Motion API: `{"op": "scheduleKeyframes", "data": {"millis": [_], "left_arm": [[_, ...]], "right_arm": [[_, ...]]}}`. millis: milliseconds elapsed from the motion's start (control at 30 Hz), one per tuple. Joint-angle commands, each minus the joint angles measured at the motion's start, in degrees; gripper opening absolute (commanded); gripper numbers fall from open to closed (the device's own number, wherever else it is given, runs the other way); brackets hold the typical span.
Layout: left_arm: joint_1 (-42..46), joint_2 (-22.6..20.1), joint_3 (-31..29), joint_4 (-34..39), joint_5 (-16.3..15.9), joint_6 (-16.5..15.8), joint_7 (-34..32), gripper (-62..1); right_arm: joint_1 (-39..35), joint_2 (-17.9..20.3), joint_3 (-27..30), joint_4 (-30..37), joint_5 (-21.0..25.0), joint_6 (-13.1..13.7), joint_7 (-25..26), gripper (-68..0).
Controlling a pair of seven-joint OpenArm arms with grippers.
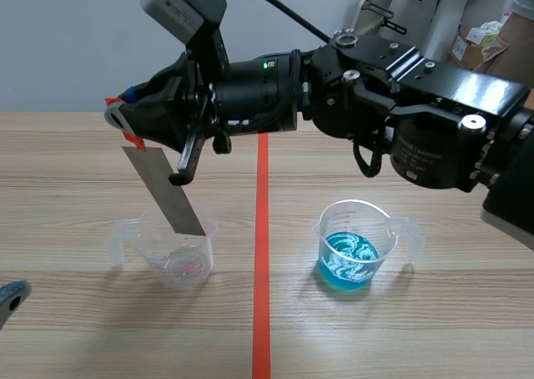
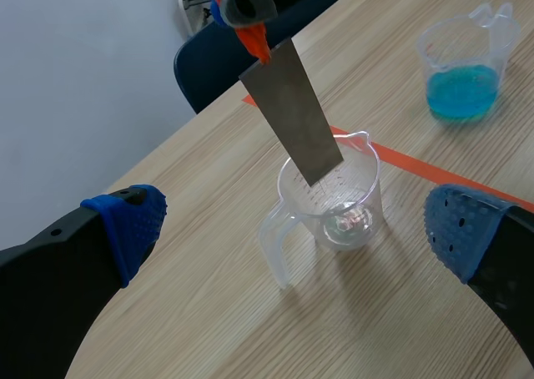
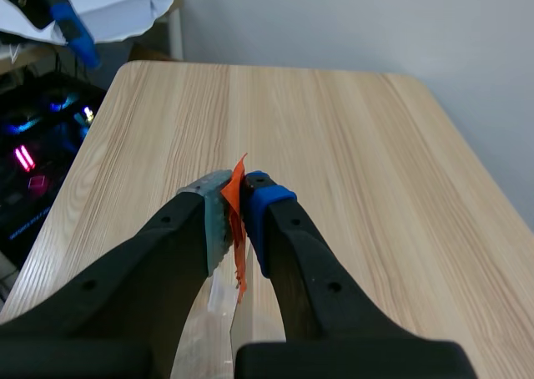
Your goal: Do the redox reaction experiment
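My right arm reaches across past the middle, and its gripper (image 1: 119,116) is shut on the orange-taped top of a grey metal strip (image 1: 163,191). The strip (image 2: 294,112) hangs tilted, its lower end just inside the rim of a clear measuring cup (image 1: 179,258). The same cup (image 2: 334,212) stands ahead of my left gripper (image 2: 300,229), which is open with blue pads wide apart. In the right wrist view the orange tab (image 3: 236,220) is pinched between the fingers. A second clear cup (image 1: 355,245) holds blue liquid (image 2: 461,91) right of the red line.
An orange-red tape line (image 1: 262,254) runs down the wooden table between the two cups. A dark chair (image 2: 242,53) stands beyond the table edge in the left wrist view. Only a fingertip of my left gripper (image 1: 12,295) shows in the scene view.
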Motion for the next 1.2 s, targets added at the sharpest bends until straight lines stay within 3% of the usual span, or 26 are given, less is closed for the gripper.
{"op": "scheduleKeyframes", "data": {"millis": [0,200,433,767,1167], "left_arm": [[-0.04,0.46,-0.24,0.46,-0.42,0.22,-0.79,1.4],[-0.04,0.46,-0.24,0.46,-0.42,0.22,-0.79,1.4],[-0.04,0.46,-0.24,0.46,-0.42,0.22,-0.79,1.4],[-0.04,0.46,-0.24,0.46,-0.42,0.22,-0.79,1.4],[-0.04,0.46,-0.24,0.46,-0.42,0.22,-0.76,1.4]], "right_arm": [[1.49,-0.46,-0.72,0.46,-0.11,0.46,1.9,-66.9],[1.49,-0.48,-4.57,-1.73,-4.46,-4.59,7.28,-66.9],[1.49,-1.25,-7.96,-4.63,-10.25,-8.5,13.05,-66.9],[1.49,-1.81,-8.61,-6.49,-14.1,-9.73,14.62,-66.9],[1.51,-2.1,-8.61,-6.47,-14.08,-9.68,14.71,-66.8]]}}
